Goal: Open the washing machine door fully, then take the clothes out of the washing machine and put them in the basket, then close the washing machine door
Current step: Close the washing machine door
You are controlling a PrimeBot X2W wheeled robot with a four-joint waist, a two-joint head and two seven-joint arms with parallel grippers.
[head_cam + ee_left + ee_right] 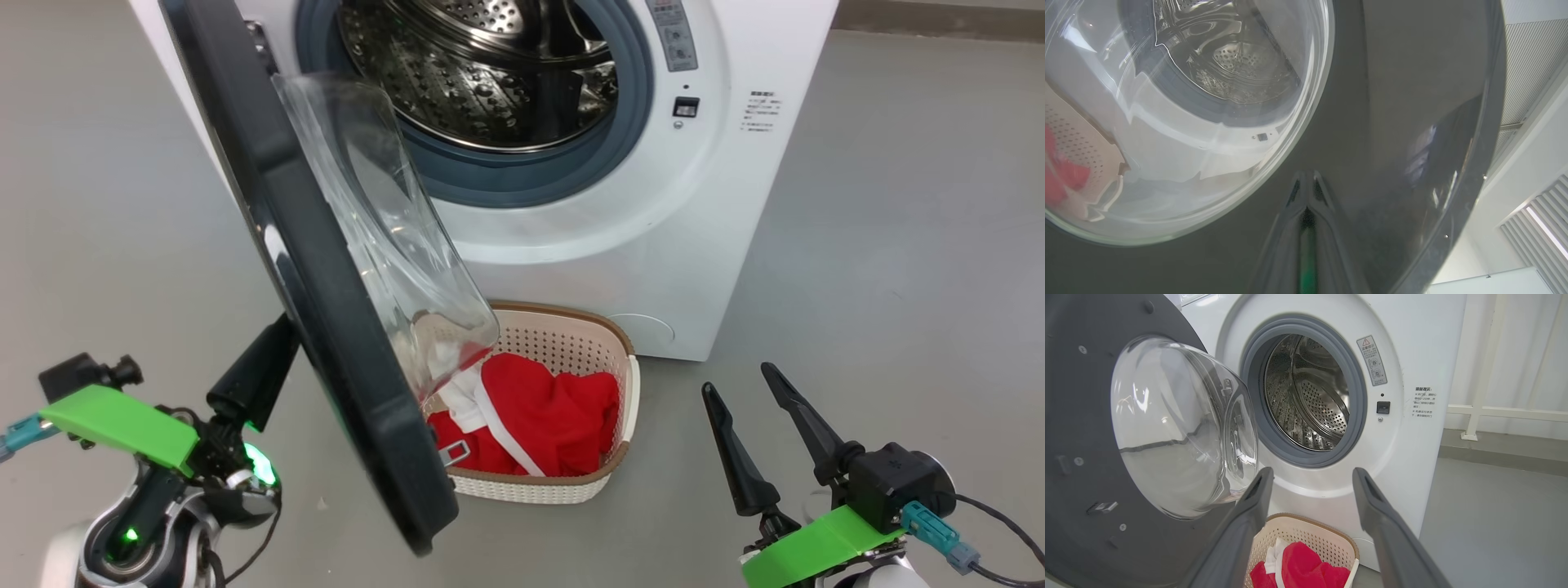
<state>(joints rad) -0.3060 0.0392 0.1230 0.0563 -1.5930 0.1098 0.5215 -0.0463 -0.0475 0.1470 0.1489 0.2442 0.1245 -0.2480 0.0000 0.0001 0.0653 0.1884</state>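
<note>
The washing machine stands ahead with its steel drum showing no clothes inside. The washing machine door hangs partly open, its edge towards me and its glass bowl over the basket. My left gripper is shut, its tips against the door's glossy black outer face beside the window, and it holds nothing. On the floor in front of the machine, the basket holds the red and white clothes. My right gripper stands open and empty at the lower right, well apart from the basket.
Grey floor spreads out to the right of the machine and to its left behind the door. In the right wrist view a white rail runs along the wall at the far right.
</note>
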